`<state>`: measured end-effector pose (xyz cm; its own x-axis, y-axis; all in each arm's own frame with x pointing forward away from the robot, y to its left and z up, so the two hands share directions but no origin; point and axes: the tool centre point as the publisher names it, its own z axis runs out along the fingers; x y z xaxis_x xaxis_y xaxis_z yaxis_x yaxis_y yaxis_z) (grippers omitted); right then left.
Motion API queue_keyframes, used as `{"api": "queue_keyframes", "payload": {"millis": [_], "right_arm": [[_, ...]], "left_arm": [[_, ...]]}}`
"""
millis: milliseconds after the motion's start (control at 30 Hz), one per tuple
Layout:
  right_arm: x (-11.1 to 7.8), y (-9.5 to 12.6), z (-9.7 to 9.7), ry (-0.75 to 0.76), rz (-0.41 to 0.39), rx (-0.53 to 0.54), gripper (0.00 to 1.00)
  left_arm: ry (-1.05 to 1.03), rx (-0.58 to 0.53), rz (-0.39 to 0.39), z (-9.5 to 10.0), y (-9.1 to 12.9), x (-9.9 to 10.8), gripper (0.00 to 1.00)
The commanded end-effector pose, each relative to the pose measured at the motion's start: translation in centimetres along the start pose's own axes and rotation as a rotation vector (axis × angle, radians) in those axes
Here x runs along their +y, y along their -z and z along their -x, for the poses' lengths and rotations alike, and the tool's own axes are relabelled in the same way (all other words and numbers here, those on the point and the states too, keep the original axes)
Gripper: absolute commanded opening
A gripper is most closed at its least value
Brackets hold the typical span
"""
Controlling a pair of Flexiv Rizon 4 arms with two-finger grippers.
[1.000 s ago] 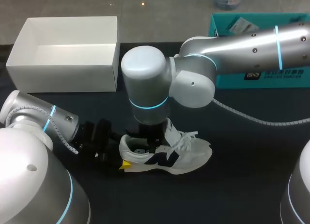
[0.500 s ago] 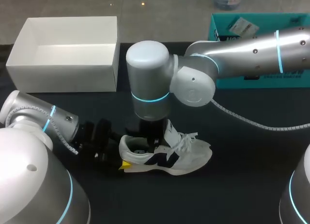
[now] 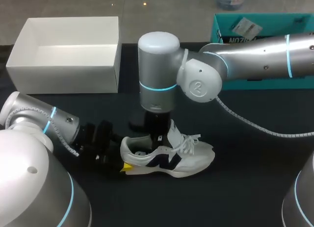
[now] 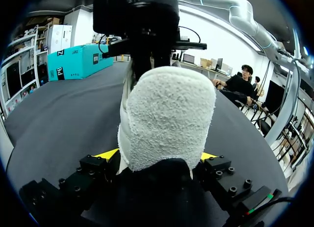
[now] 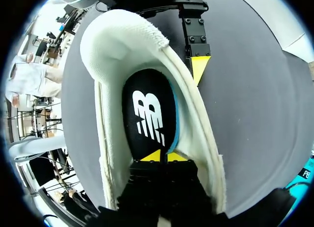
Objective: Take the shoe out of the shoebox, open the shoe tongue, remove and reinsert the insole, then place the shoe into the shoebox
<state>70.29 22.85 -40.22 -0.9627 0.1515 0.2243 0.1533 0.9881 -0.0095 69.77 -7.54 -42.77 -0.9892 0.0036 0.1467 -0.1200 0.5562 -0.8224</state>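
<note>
Yellow fingertips of the right gripper point(image 5: 159, 156) are being pinched together on the black insole point(image 5: 147, 114) inside the white shoe point(image 3: 181, 158). The shoe's heel is being clamped from both sides by the left gripper point(image 4: 157, 156). The shoe is being steadied upright on the dark tabletop point(image 3: 245, 188), apart from the empty shoebox point(image 3: 64, 80). A slow, straight lift is being called for, with the heel clamp firm.
</note>
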Motion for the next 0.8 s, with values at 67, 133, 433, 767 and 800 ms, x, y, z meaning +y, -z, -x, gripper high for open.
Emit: {"api": "queue_keyframes", "payload": {"millis": [67,133,433,767,800], "right_arm": [[-0.8,3.0,-0.4,0.016,-0.003,0.005,0.00],[-1.0,3.8,-0.4,0.020,-0.002,-0.001,0.00],[-1.3,5.5,-0.2,0.016,0.010,-0.089,0.00],[-2.7,5.5,0.1,-0.017,0.062,-0.131,0.00],[-2.8,5.5,0.1,-0.019,0.064,-0.133,0.00]], "left_arm": [[0.002,-0.001,0.001,0.3,-0.3,0.3,0.00],[0.002,-0.001,0.001,0.3,-0.3,0.3,0.00],[0.002,-0.001,0.001,0.3,-0.3,0.3,0.00],[0.002,-0.001,0.001,0.3,-0.3,0.3,0.00],[0.002,-0.001,0.001,0.3,-0.3,0.3,0.00]]}}
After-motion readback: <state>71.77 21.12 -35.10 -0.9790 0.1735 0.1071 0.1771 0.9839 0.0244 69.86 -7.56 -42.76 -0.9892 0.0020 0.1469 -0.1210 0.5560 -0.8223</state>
